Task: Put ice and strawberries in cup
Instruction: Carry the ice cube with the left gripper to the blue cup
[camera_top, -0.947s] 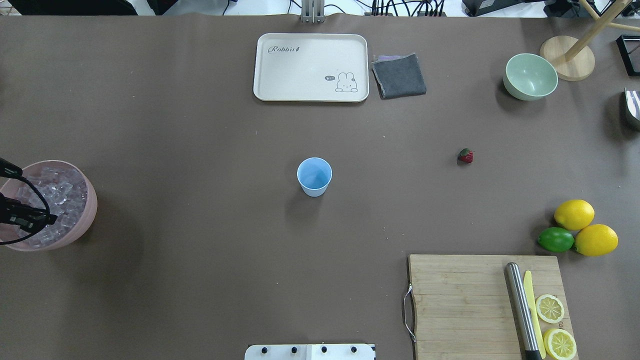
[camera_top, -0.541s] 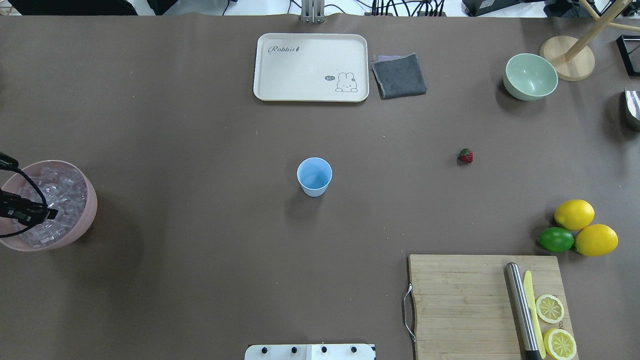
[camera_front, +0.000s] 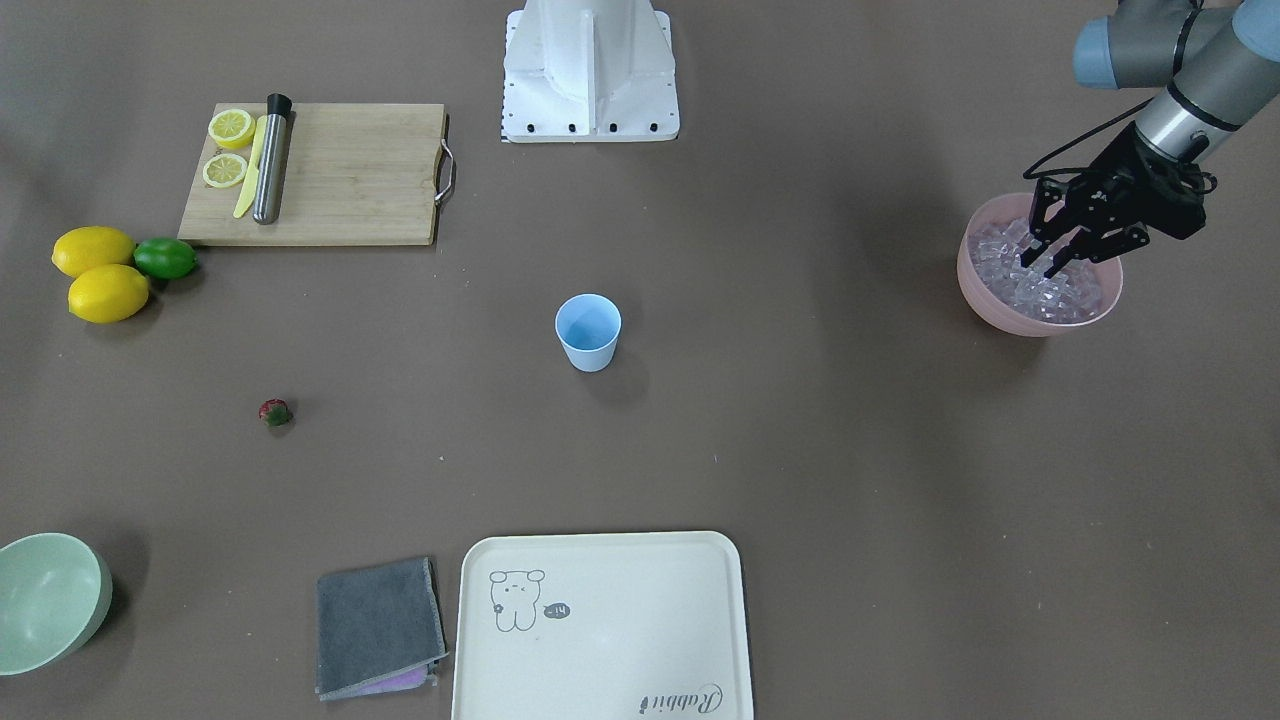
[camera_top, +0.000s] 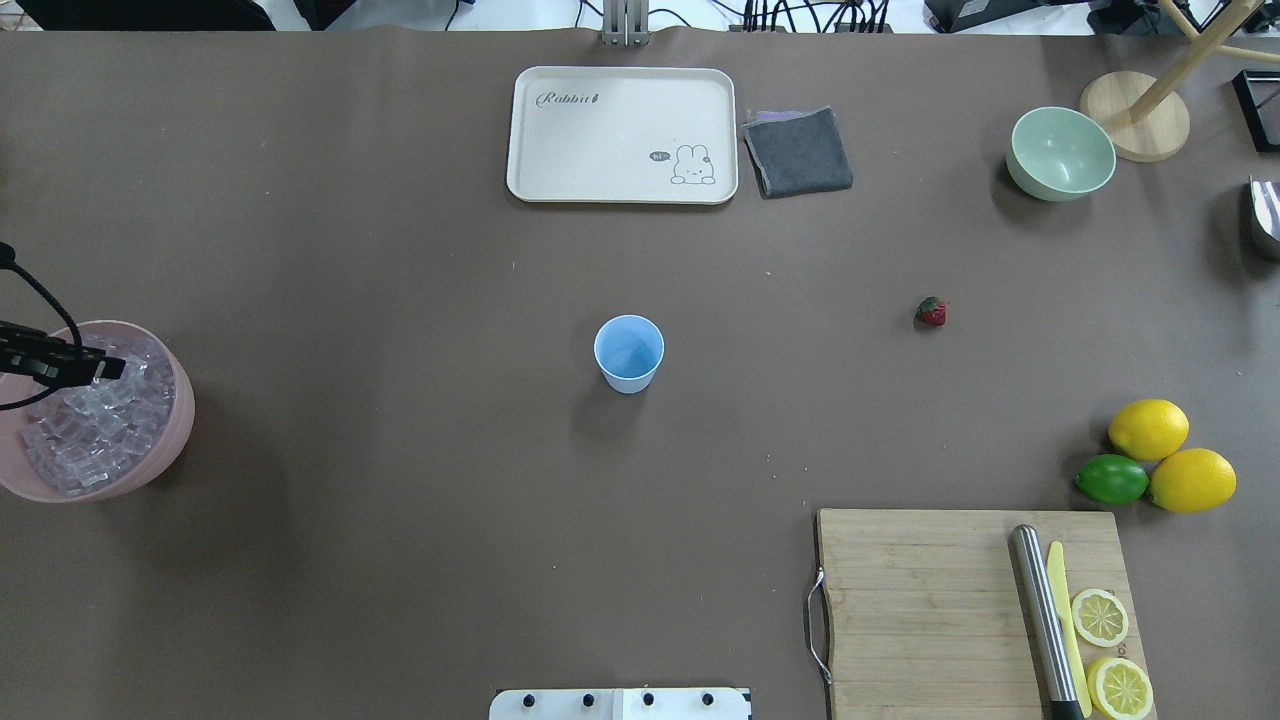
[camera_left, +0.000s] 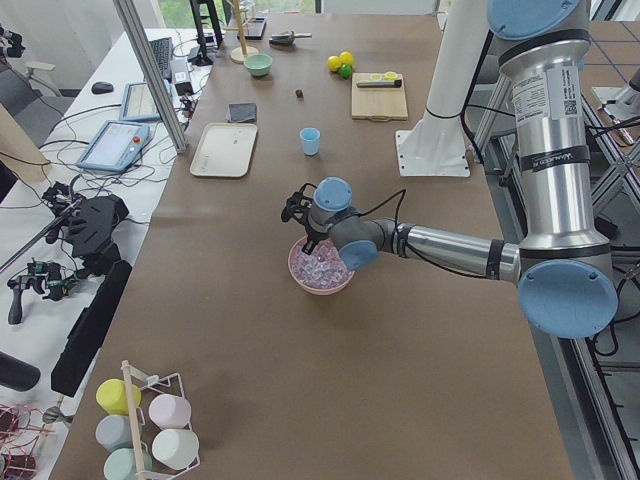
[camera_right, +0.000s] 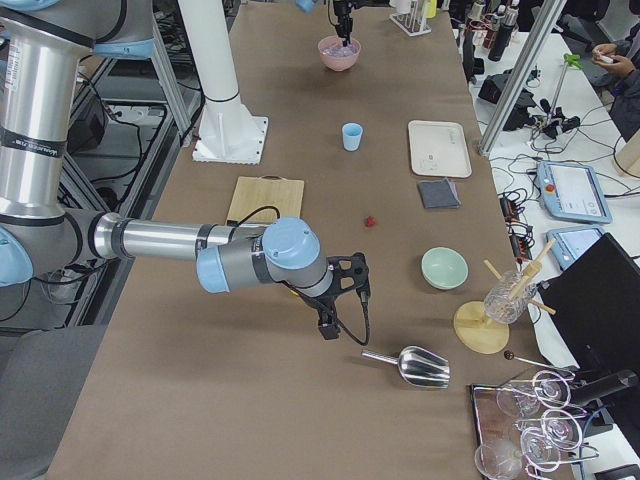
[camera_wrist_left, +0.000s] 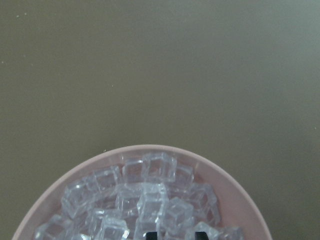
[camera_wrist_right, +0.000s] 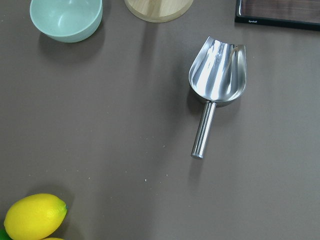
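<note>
The light-blue cup (camera_top: 629, 352) stands upright mid-table. A small red strawberry (camera_top: 931, 312) lies to its right, alone on the mat. At the left edge, a pink bowl (camera_top: 176, 420) is heaped with clear ice (camera_top: 90, 432) cubes. My left gripper (camera_front: 1048, 258) is rising above the far part of that bowl. Its fingertips (camera_wrist_left: 152, 235) sit a narrow gap apart with an ice cube between them. My right gripper (camera_right: 328, 318) hovers over bare table far right, near the scoop. I cannot tell whether it is open or shut.
A cream tray (camera_top: 620, 135), a grey cloth (camera_top: 797, 152) and a pale green bowl (camera_top: 1060, 152) line the far side. Lemons (camera_top: 1148, 428) and a lime (camera_top: 1111, 479) sit beside a cutting board (camera_top: 920, 600). A metal scoop (camera_wrist_right: 217, 75) lies under the right wrist.
The left gripper has shifted across the pink bowl toward its far side, its cable moving with it. Cup and strawberry have not moved.
</note>
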